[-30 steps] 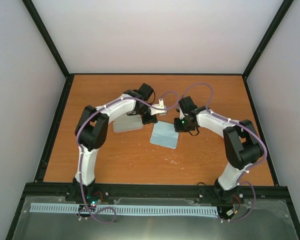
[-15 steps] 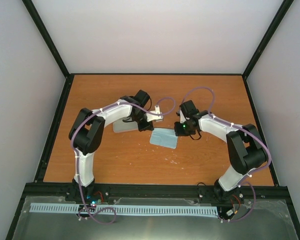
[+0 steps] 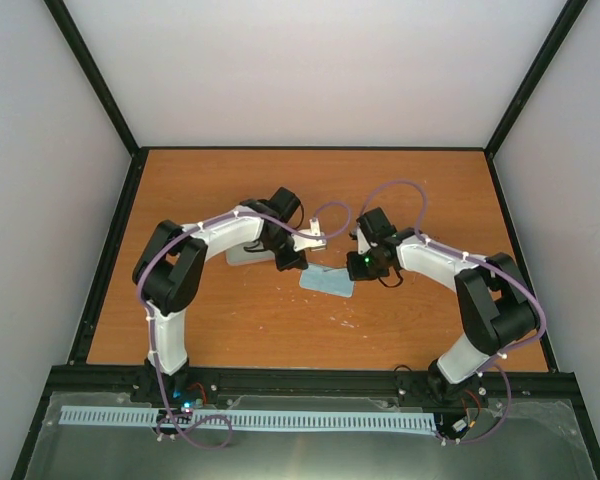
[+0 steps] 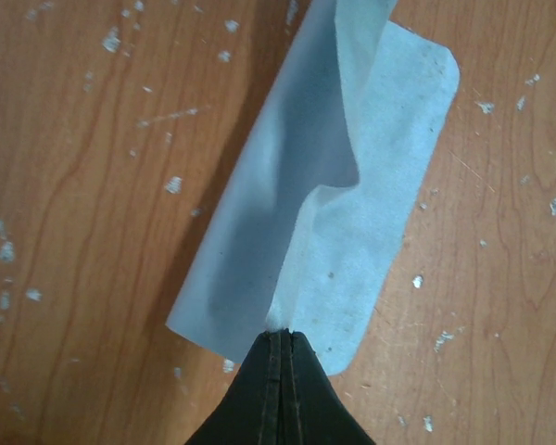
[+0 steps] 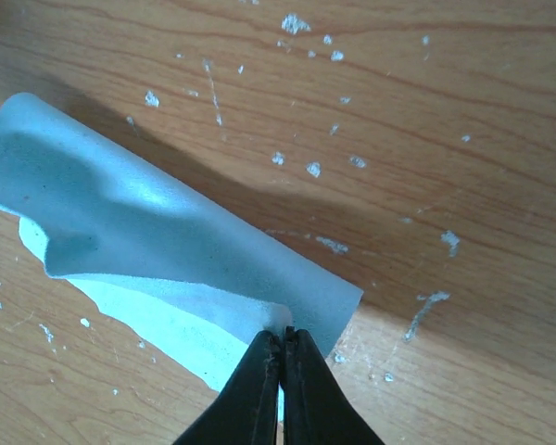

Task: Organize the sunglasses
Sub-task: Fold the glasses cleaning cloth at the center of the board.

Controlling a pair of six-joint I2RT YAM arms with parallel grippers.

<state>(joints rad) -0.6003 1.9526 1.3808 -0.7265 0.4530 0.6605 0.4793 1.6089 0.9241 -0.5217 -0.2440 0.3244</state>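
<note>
The sunglasses are not visible in any view. A light blue cloth (image 3: 327,281) lies on the wooden table between the arms, folded over on itself. My left gripper (image 3: 302,265) is shut on one corner of the cloth (image 4: 352,185), its tips (image 4: 284,332) pinching the raised flap. My right gripper (image 3: 356,270) is shut on the other corner of the cloth (image 5: 148,222), its tips (image 5: 283,332) low over the wood. The folded-over layer rolls across the layer lying flat.
An open oblong case with pale lining (image 3: 242,256) lies under the left arm, mostly hidden by it. Black rails (image 3: 108,270) edge the table (image 3: 230,320) and grey walls stand close around it. White flecks mark the wood.
Both grippers have moved toward the near edge and lower, carrying the cloth's far edge over itself. The cloth went from a flat square to a narrow folded strip.
</note>
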